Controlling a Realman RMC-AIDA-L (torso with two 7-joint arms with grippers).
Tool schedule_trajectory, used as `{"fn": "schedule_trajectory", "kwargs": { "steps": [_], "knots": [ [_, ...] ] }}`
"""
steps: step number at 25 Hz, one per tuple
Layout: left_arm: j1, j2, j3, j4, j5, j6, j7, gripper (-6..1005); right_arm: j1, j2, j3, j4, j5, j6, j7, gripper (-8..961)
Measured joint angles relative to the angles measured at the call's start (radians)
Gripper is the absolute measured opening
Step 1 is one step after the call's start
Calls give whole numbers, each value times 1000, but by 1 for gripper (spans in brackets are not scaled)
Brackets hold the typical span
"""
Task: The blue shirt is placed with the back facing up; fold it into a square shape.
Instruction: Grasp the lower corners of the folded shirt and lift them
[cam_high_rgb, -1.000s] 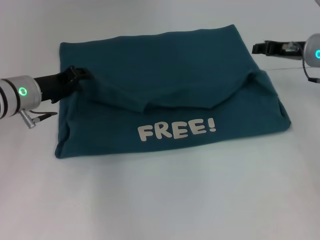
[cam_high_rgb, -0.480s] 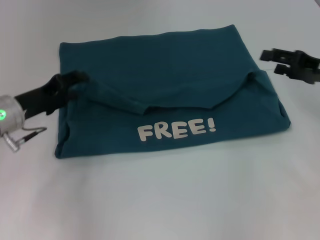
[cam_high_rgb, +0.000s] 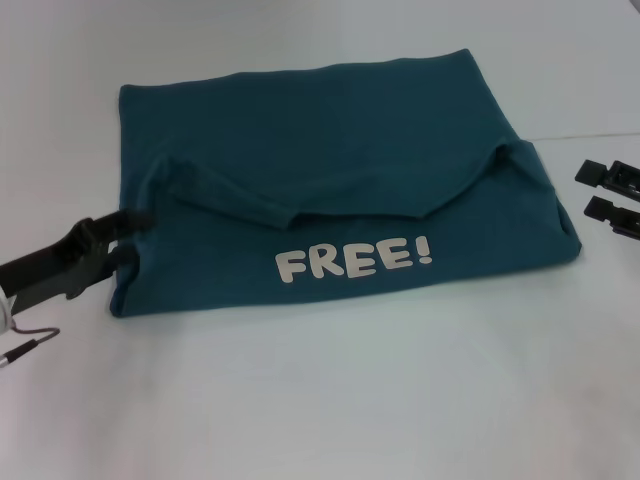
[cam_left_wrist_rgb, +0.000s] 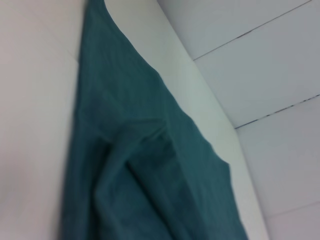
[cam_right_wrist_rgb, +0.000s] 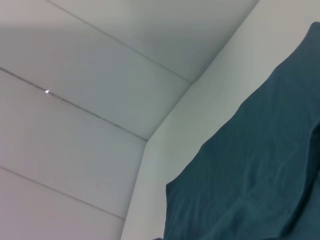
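The blue shirt lies folded into a broad rectangle on the white table. Off-white "FREE!" lettering shows on its near half, and a folded-over flap crosses its middle. My left gripper is low at the shirt's near left edge, its tip just over the cloth. To the right of the shirt my right gripper stands open and apart from it, holding nothing. The left wrist view shows rumpled blue shirt cloth. A corner of the blue shirt fills part of the right wrist view.
White tabletop surrounds the shirt on all sides, with wide room in front of it. A pale panelled wall stands behind the table. A thin cable hangs under my left arm.
Both arms have pulled back from the shirt: the left toward the near left, the right toward the right edge of view. The left fold stays where it was laid.
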Motion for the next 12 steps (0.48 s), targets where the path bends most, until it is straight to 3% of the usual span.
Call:
{"fn": "schedule_trajectory", "kwargs": {
  "steps": [12],
  "knots": [
    [-7, -4, -12, -56, 57, -108, 108, 662, 12, -2, 0, 0, -4, -15, -22, 836]
  ]
}}
